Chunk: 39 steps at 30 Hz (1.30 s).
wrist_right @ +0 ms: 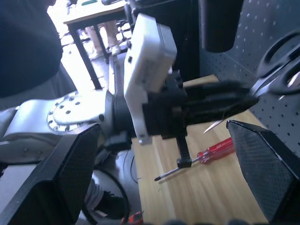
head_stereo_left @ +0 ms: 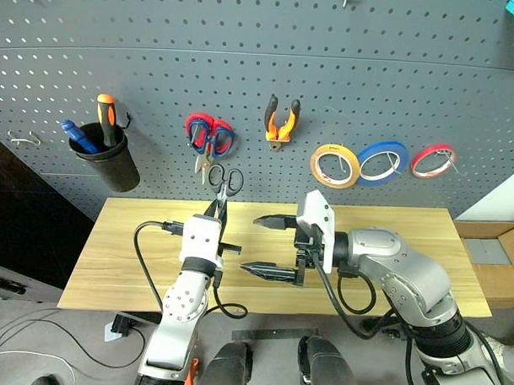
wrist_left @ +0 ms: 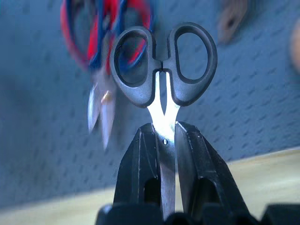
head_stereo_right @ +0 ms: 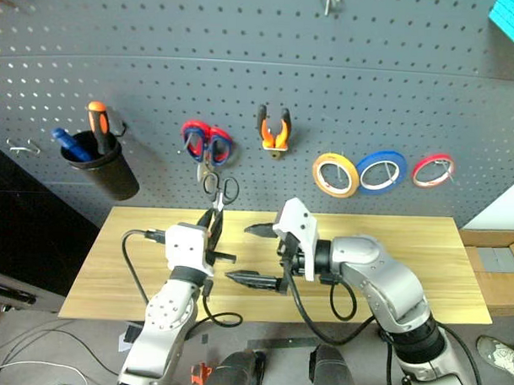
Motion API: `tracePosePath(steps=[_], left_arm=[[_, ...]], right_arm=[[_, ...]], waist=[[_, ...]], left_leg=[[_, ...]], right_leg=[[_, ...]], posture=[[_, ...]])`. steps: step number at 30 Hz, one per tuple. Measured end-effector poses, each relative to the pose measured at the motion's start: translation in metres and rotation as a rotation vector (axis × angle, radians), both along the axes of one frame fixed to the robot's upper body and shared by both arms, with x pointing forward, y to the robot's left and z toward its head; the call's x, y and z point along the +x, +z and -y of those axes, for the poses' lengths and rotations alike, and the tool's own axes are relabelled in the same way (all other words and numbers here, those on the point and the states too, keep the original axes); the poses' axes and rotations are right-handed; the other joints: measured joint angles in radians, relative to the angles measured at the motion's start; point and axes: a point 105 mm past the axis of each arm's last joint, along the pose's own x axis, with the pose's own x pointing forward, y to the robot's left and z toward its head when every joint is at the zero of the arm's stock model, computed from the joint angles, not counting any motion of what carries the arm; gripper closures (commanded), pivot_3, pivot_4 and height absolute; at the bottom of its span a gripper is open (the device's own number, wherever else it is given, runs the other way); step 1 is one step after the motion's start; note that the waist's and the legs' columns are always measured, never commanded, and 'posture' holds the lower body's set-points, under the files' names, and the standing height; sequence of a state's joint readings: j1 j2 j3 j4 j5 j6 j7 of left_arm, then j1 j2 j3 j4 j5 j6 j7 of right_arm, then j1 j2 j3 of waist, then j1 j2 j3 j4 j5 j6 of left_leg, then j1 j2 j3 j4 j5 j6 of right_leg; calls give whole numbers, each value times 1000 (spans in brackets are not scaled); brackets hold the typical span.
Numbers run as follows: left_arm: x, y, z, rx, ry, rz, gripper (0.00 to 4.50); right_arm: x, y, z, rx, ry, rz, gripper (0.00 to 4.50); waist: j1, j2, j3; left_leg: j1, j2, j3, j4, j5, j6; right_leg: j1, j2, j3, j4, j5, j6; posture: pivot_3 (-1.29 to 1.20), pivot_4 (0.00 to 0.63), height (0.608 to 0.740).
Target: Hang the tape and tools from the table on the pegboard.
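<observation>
Above the long worktop of light yellowish wood (head_stereo_left: pixel 390 239), the left gripper (wrist_left: pixel 164 136) has its jaws clamped on the steel blades of the small black-handled scissors (wrist_left: pixel 164 70), holding them upright with the finger loops uppermost, just below the red-and-blue-handled scissors (head_stereo_left: pixel 209 136) already on the large dark grey perforated pegboard (head_stereo_left: pixel 262 57). The right gripper (head_stereo_left: pixel 268 244) hovers beside it with jaws spread wide, holding nothing. To hang them well, I judge one black loop should be lined up squarely with a free metal hook, slid fully on, and the blades released only once the loop bears the weight. Crowding the neighbouring scissors risks knocking them off. A slim red-handled screwdriver (wrist_right: pixel 213 151) lies on the wood, yet to be hung.
</observation>
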State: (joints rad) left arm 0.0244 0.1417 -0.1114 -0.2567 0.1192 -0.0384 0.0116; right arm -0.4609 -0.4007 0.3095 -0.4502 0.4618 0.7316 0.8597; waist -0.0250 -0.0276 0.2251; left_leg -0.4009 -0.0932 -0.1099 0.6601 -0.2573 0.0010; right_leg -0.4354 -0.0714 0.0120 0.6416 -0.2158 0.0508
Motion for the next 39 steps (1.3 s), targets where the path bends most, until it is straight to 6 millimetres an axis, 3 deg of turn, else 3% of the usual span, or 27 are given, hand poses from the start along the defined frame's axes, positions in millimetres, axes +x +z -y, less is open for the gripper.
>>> tracePosePath(steps=[3,7,11,15,18,26,39], left_arm=[[-5,13,-1,54,-5,64,4314],[-10,38,-6,67,45,160,4314],[-4,49,-21,23,129,179,4314],[-2,47,-25,17,147,158,4314],[0,43,-28,-9,163,127,4314],[8,26,-29,-29,164,52,4314],[17,26,-26,-25,164,51,4314]], right_arm=[[-3,0,-1,-4,32,5,0],[-2,20,-11,94,64,13,0],[17,37,-14,199,-27,12,0],[53,50,-9,252,-213,19,0],[67,56,-4,282,-288,24,0],[69,56,-2,284,-298,25,0],[73,72,1,350,-332,58,0]], waist=[[-1,-1,-3],[-2,-1,-9],[-1,-1,-18],[-2,-1,-21],[-2,-1,-22],[-3,-1,-28],[-5,2,-46]], left_leg=[[0,0,0,0,0,0],[1,0,0,0,0,0],[1,0,0,1,0,0],[2,0,1,1,0,-1],[1,0,1,1,1,-1],[2,0,2,1,1,-1],[2,0,2,1,1,-1]], right_leg=[[-1,1,0,1,0,0],[0,1,0,2,0,0],[0,1,0,2,1,0],[-1,1,1,4,2,-2],[-1,1,1,4,3,-2],[-1,2,1,4,4,-3],[-1,2,2,5,4,-3]], posture=[[-66,131,740],[-60,128,740],[-53,122,740],[-55,120,740],[-60,117,740],[-68,114,740],[-74,110,740]])
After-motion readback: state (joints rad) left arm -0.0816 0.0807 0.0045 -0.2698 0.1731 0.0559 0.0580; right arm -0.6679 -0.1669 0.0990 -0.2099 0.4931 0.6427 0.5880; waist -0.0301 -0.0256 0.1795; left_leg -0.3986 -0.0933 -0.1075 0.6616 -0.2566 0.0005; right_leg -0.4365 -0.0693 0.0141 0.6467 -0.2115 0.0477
